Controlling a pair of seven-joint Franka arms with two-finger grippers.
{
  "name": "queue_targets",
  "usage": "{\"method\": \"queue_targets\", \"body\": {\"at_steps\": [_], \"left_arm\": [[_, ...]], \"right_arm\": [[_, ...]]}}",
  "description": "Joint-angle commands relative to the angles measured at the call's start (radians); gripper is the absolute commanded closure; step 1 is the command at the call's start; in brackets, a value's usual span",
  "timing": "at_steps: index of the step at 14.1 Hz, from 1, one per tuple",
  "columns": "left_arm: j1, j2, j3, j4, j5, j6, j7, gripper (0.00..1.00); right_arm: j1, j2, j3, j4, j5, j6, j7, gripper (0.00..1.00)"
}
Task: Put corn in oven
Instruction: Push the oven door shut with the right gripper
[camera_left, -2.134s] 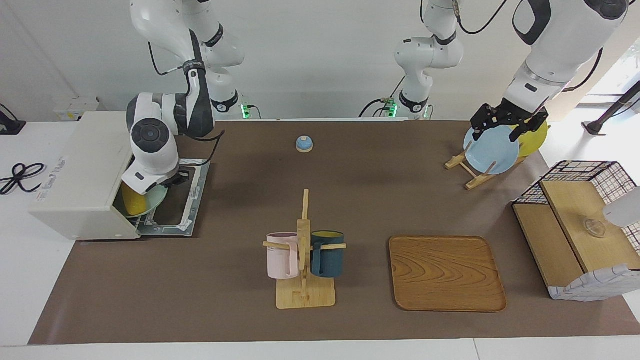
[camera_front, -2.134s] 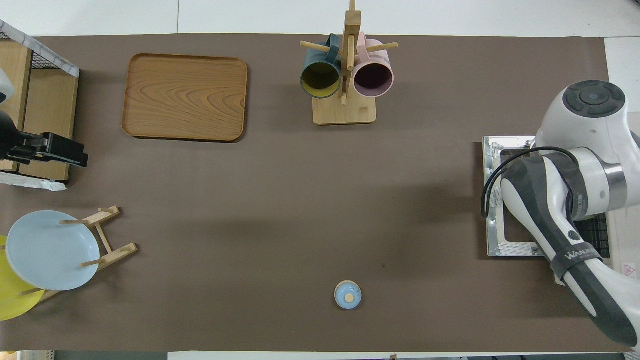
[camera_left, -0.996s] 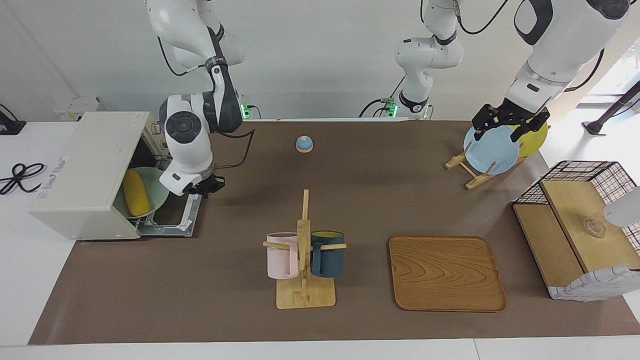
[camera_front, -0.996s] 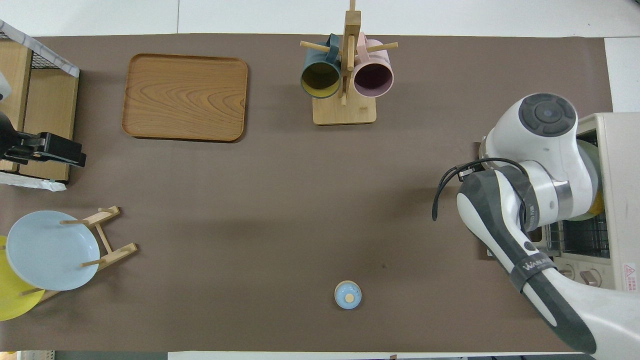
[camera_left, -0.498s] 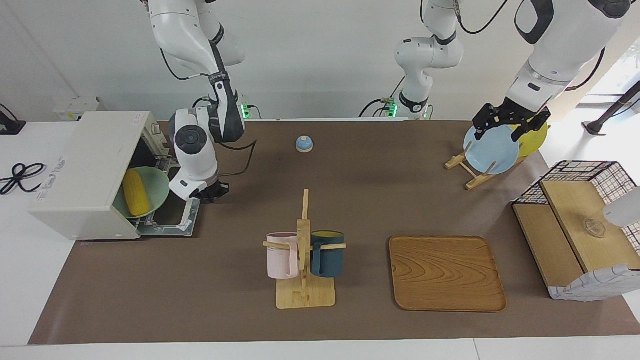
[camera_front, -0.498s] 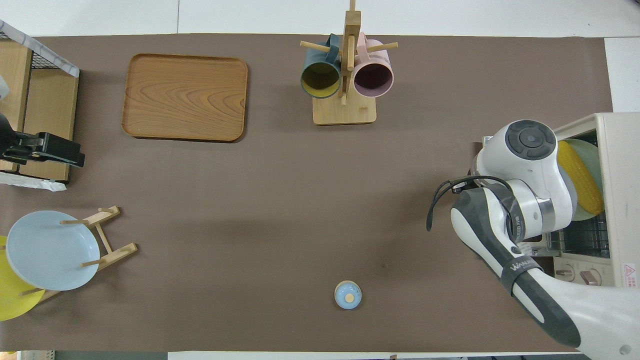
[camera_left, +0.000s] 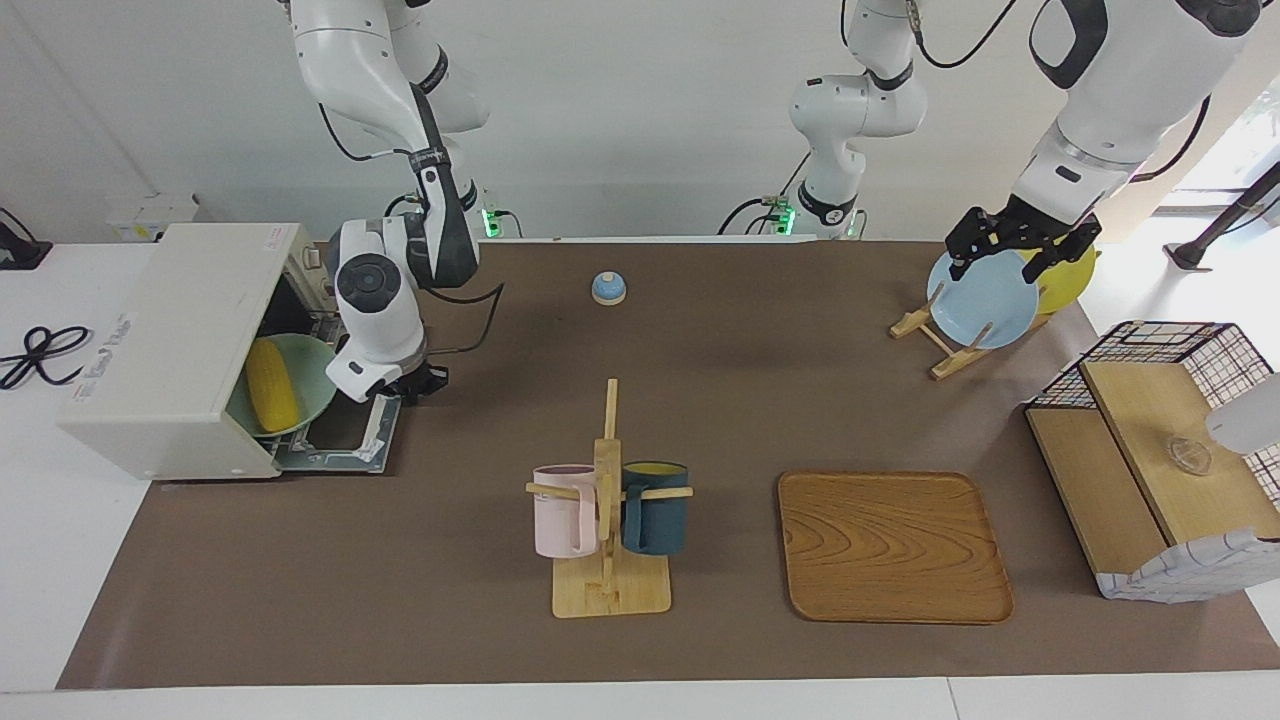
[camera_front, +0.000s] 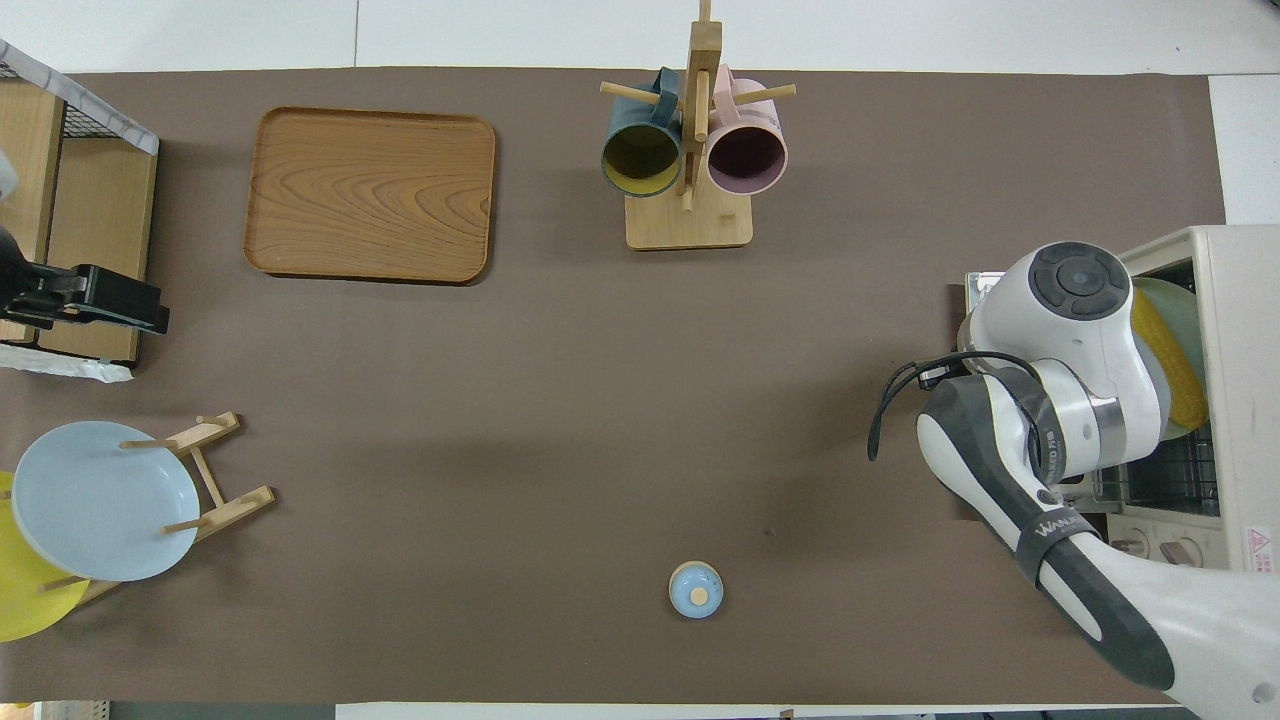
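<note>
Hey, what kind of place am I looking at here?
Probably a robotics lab staged as a kitchen: two arms bolted at a covered table, a toaster oven, a mug rack.

Corn (camera_left: 270, 397): bright yellow, smooth, long tapered cob. Lies flat on pale green plate (camera_left: 312, 368), inside oven mouth, long axis along oven front. In overhead view only part of cob shows past robot arm.

Oven (camera_left: 170, 345): boxy off-white toaster oven at right arm's end of table. Door (camera_left: 350, 432) open, folded down flat on table in front of it. Wire rack (camera_front: 1165, 470) visible inside, beside plate, on side nearer to robots.
</note>
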Motion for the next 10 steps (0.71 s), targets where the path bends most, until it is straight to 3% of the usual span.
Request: {"method": "queue_targets", "body": {"at_steps": [1,6,10], "left_arm": [[0.005,-0.022,0.0,-0.022,0.01,0.01,0.007,0.0],[0.005,-0.022,0.0,-0.022,0.01,0.01,0.007,0.0],[0.005,-0.022,0.0,-0.022,0.01,0.01,0.007,0.0]], "right_arm": [[-0.028,-0.012,0.006,-0.016,-0.054,-0.006,0.002,1.0],[-0.033,-0.012,0.008,0.05,-0.172,-0.097,-0.025,1.0],[-0.069,-0.03,0.0,0.226,-0.171,-0.304,-0.223,1.0]]}}
